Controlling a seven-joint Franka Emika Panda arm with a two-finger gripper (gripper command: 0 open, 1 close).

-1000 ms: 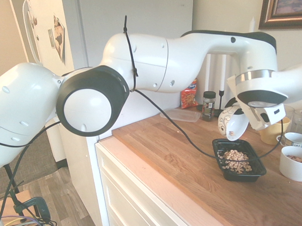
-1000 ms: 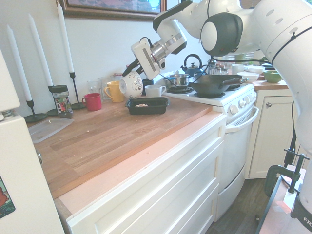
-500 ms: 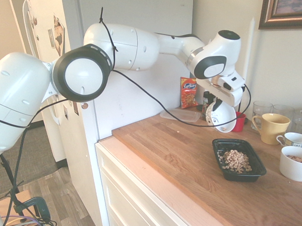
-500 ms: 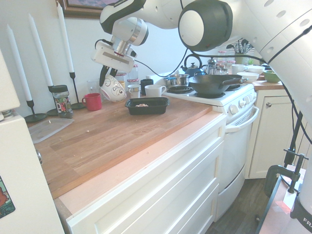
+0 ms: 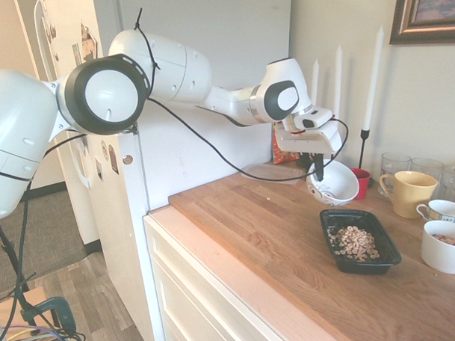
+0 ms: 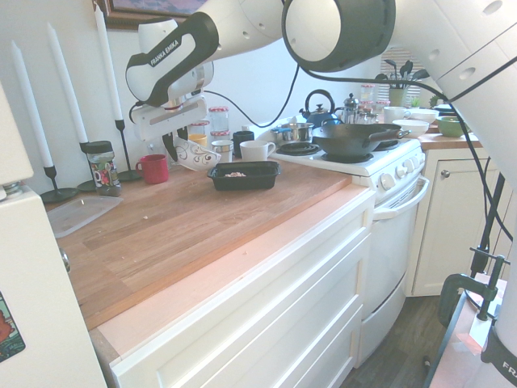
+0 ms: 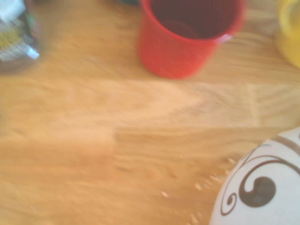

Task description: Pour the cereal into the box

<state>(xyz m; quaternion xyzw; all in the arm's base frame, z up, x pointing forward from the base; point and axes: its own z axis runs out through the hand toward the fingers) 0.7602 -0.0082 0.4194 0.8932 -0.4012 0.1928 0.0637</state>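
crumbs in wrist view only, beside bowl

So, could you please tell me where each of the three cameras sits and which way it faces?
First exterior view: off the counter's stove end, looking along the worktop toward the candle wall; the arm enters from the left, its end effector shut on the patterned bowl.
Second exterior view: at the opposite side, looking toward the stove; the arm enters from the upper right.
Wrist view: looks down on the wood near the red mug; no arm shows.
Shared: both exterior views show the black box holding cereal.
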